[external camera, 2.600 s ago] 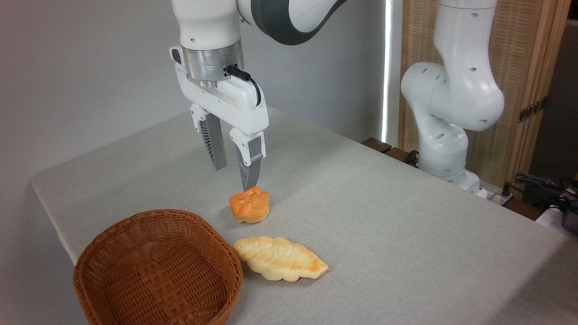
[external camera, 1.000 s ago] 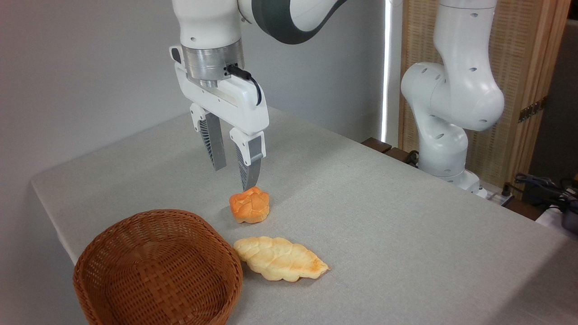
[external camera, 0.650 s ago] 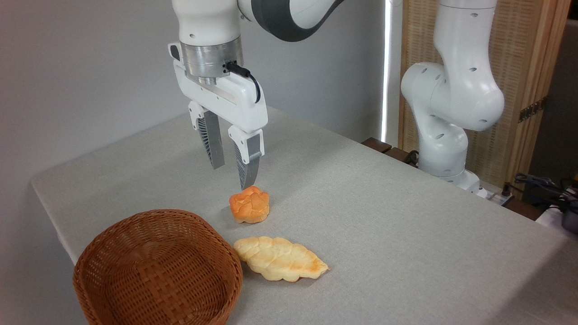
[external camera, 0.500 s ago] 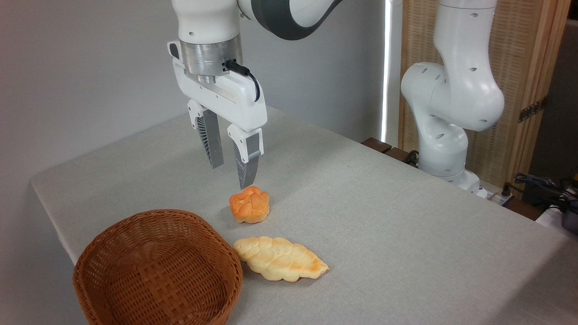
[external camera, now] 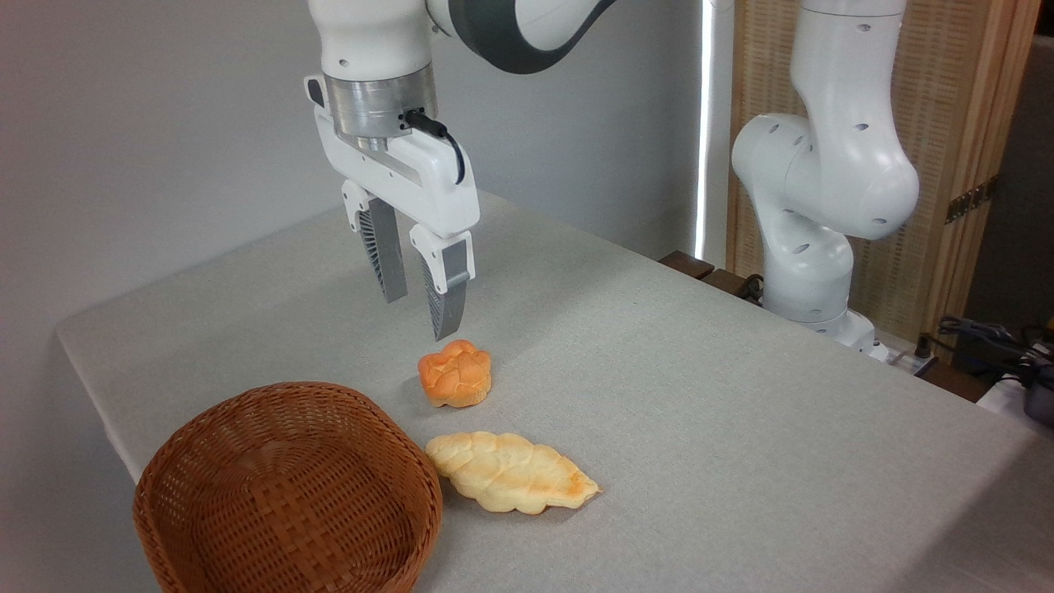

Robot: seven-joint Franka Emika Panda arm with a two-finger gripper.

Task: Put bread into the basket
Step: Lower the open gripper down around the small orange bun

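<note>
Nearest to the camera, the basket [external camera: 284,486] stands empty at the front left corner of the table [external camera: 741,428], so nothing of the task is finished yet. At about 3 o'clock from the basket, just beside its rim, lies a pale braided loaf [external camera: 510,472]. Further back, at about 1 o'clock from the basket, the bread [external camera: 455,375] rests on the cloth, apart from both. Above it, slightly toward 11 o'clock, hangs the gripper [external camera: 420,317], its fingers fully parted and holding nothing. In my judgement the descent, the grasp, the carrying and the release all remain.
</note>
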